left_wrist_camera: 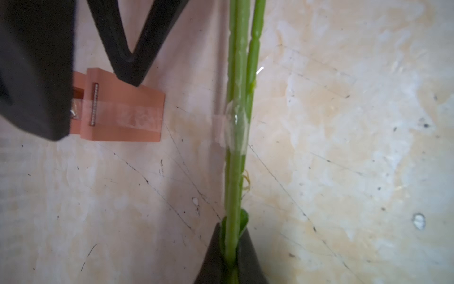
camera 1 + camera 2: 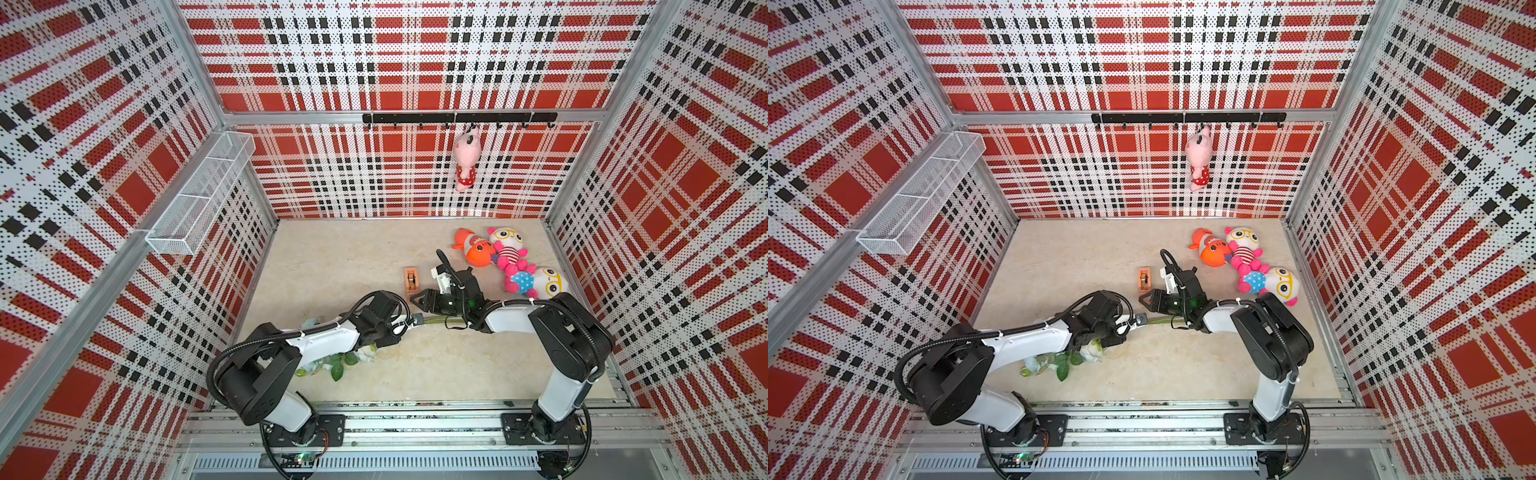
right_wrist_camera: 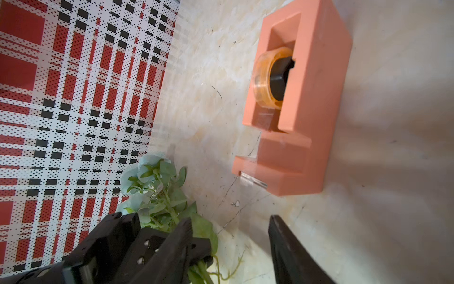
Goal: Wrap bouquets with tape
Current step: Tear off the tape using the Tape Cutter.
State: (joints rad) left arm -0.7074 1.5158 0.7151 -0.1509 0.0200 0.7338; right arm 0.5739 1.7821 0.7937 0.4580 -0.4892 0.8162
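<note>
In both top views we've got the bouquet (image 2: 337, 370) lying across the worktop (image 2: 332, 266). Its flowery end is tucked under the left arm and the long green end points over toward the right arm. The left gripper (image 2: 413, 321) has its jaws clamped tight on that green end. The tape dispenser (image 2: 411, 281) sits on the worktop just past the tip of the right gripper (image 2: 417, 299), apart from it. The plush toys (image 2: 509, 255) are off to one side, nearer the back wall.

Left wrist view: the left gripper's jaws are pinched together on the stems (image 1: 237, 73), with no gap that we can see. A clear tape band (image 1: 234, 129) goes round the stems partway along. A faint clear strip seems to run from it back to the dispenser, where more tape lies flat over the front step. The right gripper's black fingers show in front of the dispenser, clear of the stems.

Right wrist view: the right gripper's jaws stand roughly half apart with only bare worktop between them, gripping nothing. The dispenser stands just ahead with its tape roll (image 3: 267, 76) in the slot. The pale blue blooms (image 3: 152, 177) show farther off by the plaid wall (image 3: 73, 98).
</note>
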